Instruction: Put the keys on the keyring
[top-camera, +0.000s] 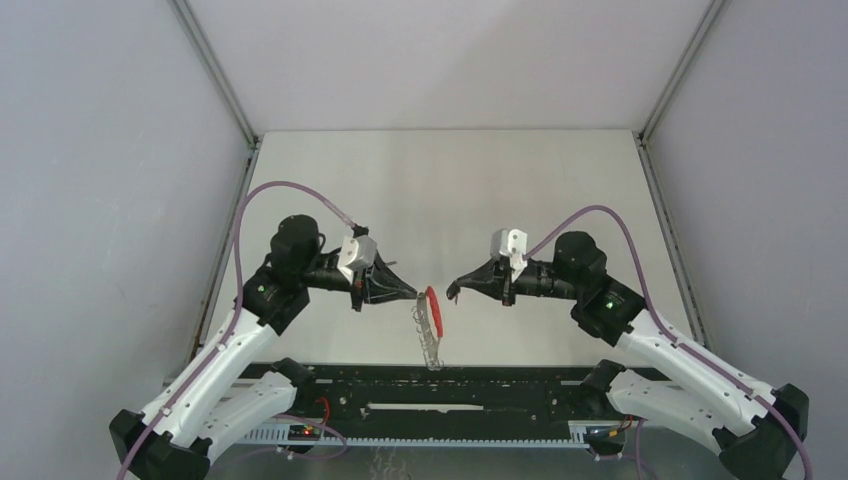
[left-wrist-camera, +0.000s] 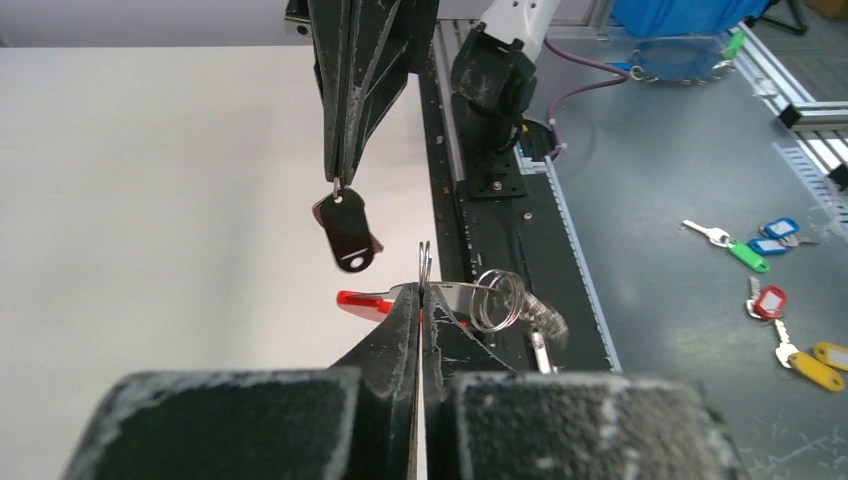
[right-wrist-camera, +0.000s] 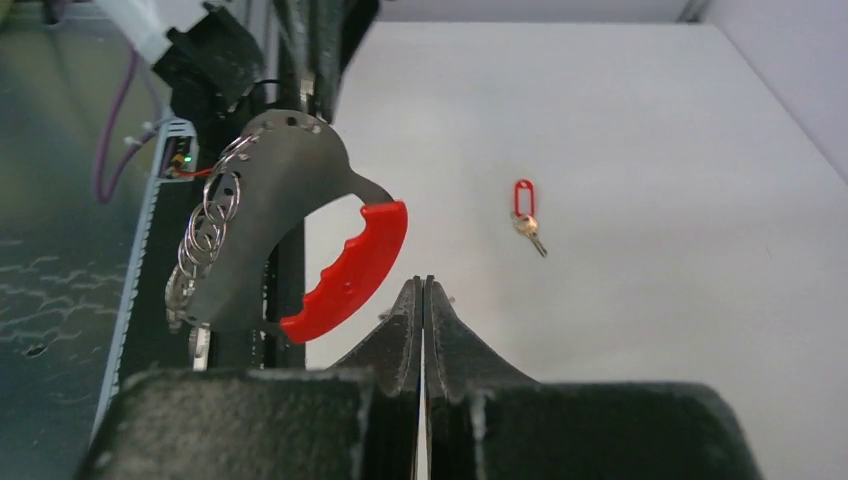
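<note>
The keyring, a grey plate with a red arc and a row of small metal loops, hangs in the air over the table's near edge. My left gripper is shut on it, with one thin wire loop standing up between the fingertips. Just beyond, my right gripper is shut on the small ring of the black-headed key, which dangles below its tip, a little apart from the keyring. The key with the red tag lies alone on the white table.
The black mounting rail with both arm bases runs along the near edge of the table. Beyond that edge, several spare keys with coloured tags lie on the grey floor. Grey walls close in three sides.
</note>
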